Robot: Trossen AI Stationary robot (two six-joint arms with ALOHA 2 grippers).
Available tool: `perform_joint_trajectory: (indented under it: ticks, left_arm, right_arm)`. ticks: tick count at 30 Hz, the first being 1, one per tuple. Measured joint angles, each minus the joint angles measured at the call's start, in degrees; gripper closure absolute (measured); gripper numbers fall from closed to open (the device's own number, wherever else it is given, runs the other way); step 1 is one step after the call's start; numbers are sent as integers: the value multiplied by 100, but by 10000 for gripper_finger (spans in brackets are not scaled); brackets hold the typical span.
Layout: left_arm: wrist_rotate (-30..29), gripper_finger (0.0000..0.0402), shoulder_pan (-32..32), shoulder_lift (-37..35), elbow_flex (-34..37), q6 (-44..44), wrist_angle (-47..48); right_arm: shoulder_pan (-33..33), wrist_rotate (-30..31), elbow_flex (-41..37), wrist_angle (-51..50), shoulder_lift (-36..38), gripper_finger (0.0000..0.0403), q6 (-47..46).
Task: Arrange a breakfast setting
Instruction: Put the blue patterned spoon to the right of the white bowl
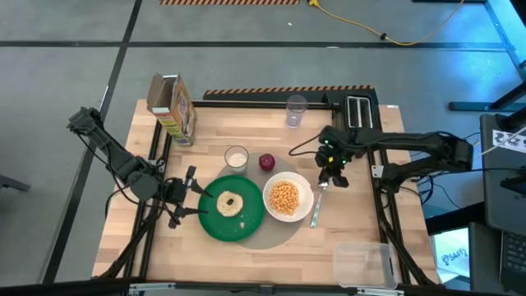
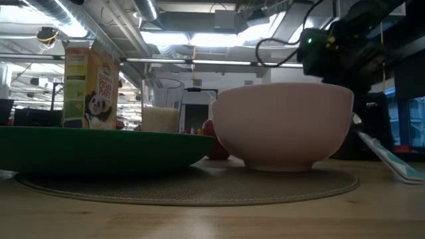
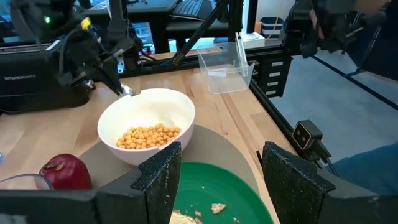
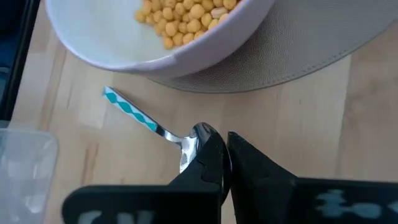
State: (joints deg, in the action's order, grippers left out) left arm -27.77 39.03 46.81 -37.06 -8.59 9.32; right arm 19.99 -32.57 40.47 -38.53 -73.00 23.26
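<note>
right of the bowl (image 1: 287, 198) we see the right gripper (image 1: 332, 178) pressed shut over the spoon (image 4: 149, 126); left gripper (image 1: 191, 200) spread at the plate (image 1: 218, 226).

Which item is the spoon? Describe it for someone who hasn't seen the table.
Find the round grey mat at the table's middle, then the white bowl of cereal on it. The spoon is held in the right gripper over bare wood just off the mat beside that bowl: thin, silver, with a teal-and-white patterned handle.
</note>
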Motion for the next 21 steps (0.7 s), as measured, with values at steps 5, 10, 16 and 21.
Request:
perform_joint_trajectory:
  ticks: [5, 10, 16, 21]
  left_arm:
    - [-2, 191, -2, 0, 0, 18, 0]
    - [-4, 191, -1, 0, 0, 18, 2]
    - [-4, 191, 0, 0, 0, 18, 2]
    - [-7, 191, 0, 0, 0, 18, 2]
  right_arm:
    - [83, -50, -4, 375, -571, 402, 357]
    - [79, 16, -8, 827, -1026, 402, 598]
    - [79, 30, -9, 949, -1386, 402, 854]
    - [66, 60, -9, 871, -1433, 402, 1261]
